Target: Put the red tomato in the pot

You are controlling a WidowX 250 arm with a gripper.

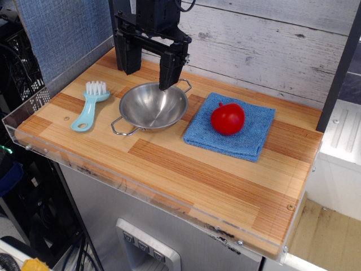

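While the glossy round red toy tomato (pixel 228 118) sat on a folded blue cloth (pixel 231 125), the black tool (pixel 149 66) hung open and empty well to its left.

That cloth lay flat on the striped wooden tabletop (pixel 186 169), just right of the shallow shiny stainless-steel pot (pixel 152 106) with thin wire loop handles, which stood upright and held nothing. One tool finger hovered over the pot's far rim, the other behind its left half. Left of the pot lay a light blue brush with white bristles (pixel 90 106), bristles pointing away from the camera.
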